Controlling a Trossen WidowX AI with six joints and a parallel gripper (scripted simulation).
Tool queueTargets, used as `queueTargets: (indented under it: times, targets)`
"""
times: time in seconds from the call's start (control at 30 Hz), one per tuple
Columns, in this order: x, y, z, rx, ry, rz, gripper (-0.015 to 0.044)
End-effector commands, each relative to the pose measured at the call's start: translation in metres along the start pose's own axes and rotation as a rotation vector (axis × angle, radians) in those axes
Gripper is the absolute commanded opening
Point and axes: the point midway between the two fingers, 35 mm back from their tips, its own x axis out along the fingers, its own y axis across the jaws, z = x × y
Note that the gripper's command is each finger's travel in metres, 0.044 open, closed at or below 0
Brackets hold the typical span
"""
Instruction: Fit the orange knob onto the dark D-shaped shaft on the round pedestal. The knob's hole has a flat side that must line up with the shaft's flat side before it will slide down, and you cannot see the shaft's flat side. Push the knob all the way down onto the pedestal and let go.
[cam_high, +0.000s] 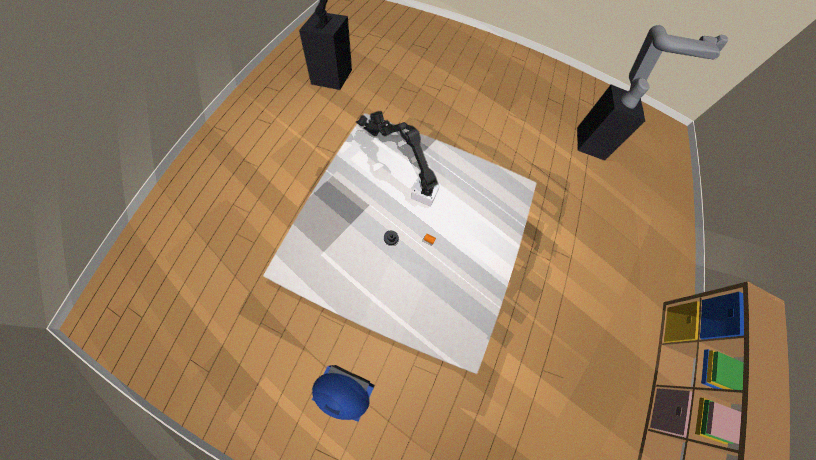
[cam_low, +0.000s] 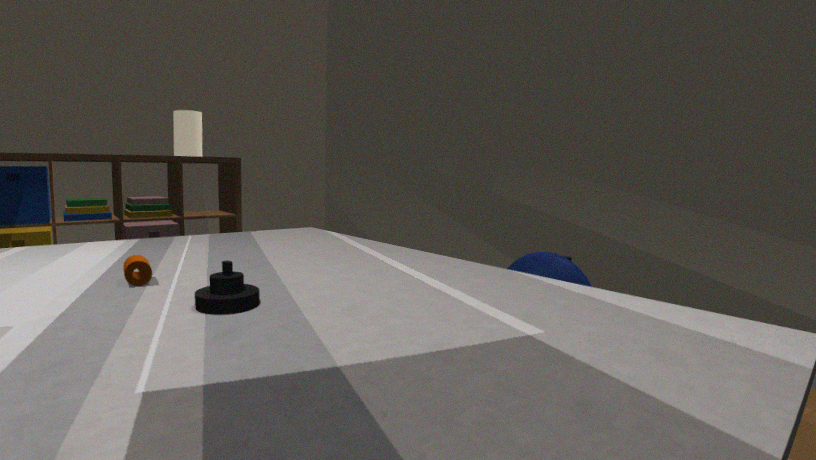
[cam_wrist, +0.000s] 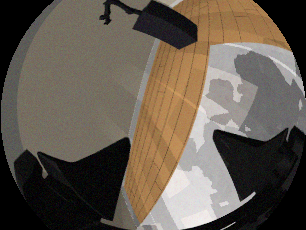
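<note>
The orange knob (cam_high: 429, 238) (cam_low: 137, 261) lies on its side on the white-grey table (cam_high: 400, 302) (cam_low: 434, 320), its hole facing the exterior camera. The dark round pedestal (cam_high: 390, 238) (cam_low: 227, 301) stands a short way from it, with a stepped top and a thin upright shaft (cam_low: 227, 266). The shaft is bare; its flat side cannot be made out. My gripper (cam_high: 362, 120) (cam_wrist: 173, 139) is wide open and empty, at the table's far corner in the top view, well away from knob and pedestal. The wrist view shows neither of them.
The arm's white base (cam_high: 424, 197) stands on the table behind the knob and pedestal in the top view. Off the table are a blue chair (cam_high: 341, 395) (cam_low: 545, 268), a shelf (cam_high: 765, 365) (cam_low: 229, 182) and two black stands (cam_high: 326, 54) (cam_high: 608, 126) carrying other arms.
</note>
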Motion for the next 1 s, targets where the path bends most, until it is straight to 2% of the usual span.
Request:
queueTargets:
  times: [0.0, 0.03, 0.1, 0.3, 0.5, 0.57, 0.8, 0.97]
  targets:
    - [0.000, 0.002, -0.004, -0.008, 0.010, 0.002, 0.0426]
    - [0.001, 0.009, -0.015, -0.032, 0.039, 0.007, 0.0440]
    - [0.003, 0.032, -0.061, -0.123, 0.135, 0.020, 0.0440]
    - [-0.001, 0.072, -0.154, -0.306, 0.295, 0.037, 0.0440]
    - [-0.035, 0.100, -0.272, -0.485, 0.506, 0.024, 0.0440]
    - [-0.045, 0.105, -0.297, -0.537, 0.551, 0.029, 0.0440]
    - [-0.116, 0.127, -0.419, -0.881, 0.770, 0.125, 0.0440]
    - [-0.187, 0.128, -0.496, -1.159, 0.924, 0.226, 0.0440]
